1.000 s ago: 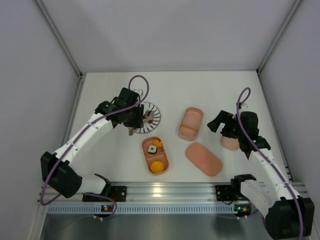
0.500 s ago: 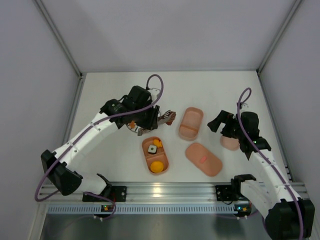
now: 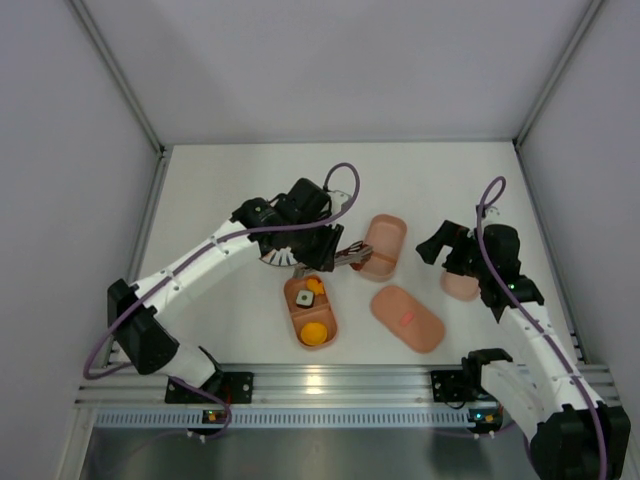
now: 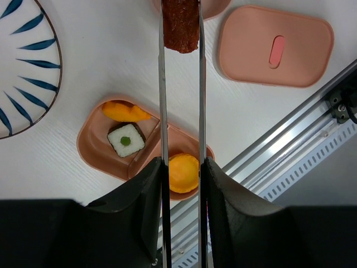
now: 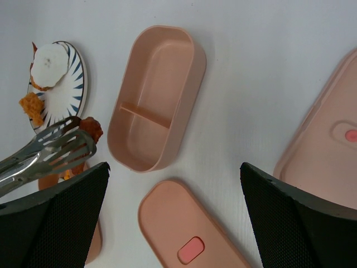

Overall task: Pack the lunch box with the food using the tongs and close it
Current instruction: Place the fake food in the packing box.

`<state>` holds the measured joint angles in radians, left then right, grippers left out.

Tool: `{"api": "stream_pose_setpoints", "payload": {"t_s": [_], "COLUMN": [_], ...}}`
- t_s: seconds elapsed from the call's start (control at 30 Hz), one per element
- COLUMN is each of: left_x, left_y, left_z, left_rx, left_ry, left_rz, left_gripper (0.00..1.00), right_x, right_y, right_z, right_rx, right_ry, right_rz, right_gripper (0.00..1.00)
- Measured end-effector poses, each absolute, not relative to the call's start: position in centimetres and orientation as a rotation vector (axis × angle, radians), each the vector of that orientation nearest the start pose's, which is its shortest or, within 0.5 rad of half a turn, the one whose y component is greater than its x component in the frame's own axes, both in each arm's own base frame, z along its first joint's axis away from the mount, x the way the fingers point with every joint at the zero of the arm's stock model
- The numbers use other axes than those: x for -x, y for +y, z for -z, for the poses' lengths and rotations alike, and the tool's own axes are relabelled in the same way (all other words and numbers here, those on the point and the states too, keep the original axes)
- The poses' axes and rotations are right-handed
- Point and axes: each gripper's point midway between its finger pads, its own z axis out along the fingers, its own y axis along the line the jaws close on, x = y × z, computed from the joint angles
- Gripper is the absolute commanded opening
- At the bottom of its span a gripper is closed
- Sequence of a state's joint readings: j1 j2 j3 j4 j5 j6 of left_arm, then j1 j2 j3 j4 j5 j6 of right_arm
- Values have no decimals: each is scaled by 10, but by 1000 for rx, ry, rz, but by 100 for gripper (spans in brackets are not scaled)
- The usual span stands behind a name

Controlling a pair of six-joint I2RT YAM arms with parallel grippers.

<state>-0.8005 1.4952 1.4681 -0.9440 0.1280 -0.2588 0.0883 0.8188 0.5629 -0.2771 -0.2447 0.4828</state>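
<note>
Silvery tongs (image 4: 162,100), clamped in the half-closed left pincer (image 4: 181,173), pinch a brown piece (image 4: 181,25) ahead of it; right pincer (image 5: 174,184) gapes empty

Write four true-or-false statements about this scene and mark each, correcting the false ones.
1. The left pincer holds the tongs, which pinch a dark brown food piece. True.
2. Both divided trays hold food. False: the far tray is empty; only the near tray is filled.
3. The lid with the red mark lies on the table, covering nothing. True.
4. The striped plate is bare. False: food pieces lie on it.
</note>
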Motion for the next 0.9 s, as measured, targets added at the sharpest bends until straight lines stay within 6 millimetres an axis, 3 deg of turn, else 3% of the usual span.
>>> {"api": "stream_pose_setpoints", "payload": {"t_s": [0.4,0.77,0.83,0.9], "left_x": [-219,-224,-225,-224], "left_y": [-288,-295,-296,-296], "left_z": [-189,-192,-192,-192], "left_rx": [-810,-835,-835,-836], "left_ry": [2560,2544,2544,2545], "left_rz": [564,573,573,573], "left_gripper": [18,18,18,18], "right_x": [-273,-279,-287,-298], "right_y": [86,81,75,70], "right_z": [-148,-139,-135,-133], "right_rx": [-274,-306,-340,-371], "right_ry": [2130,2166,2190,2214], "right_rz": [-596,-556,-512,-470], "right_gripper": [99,99,95,81]}}
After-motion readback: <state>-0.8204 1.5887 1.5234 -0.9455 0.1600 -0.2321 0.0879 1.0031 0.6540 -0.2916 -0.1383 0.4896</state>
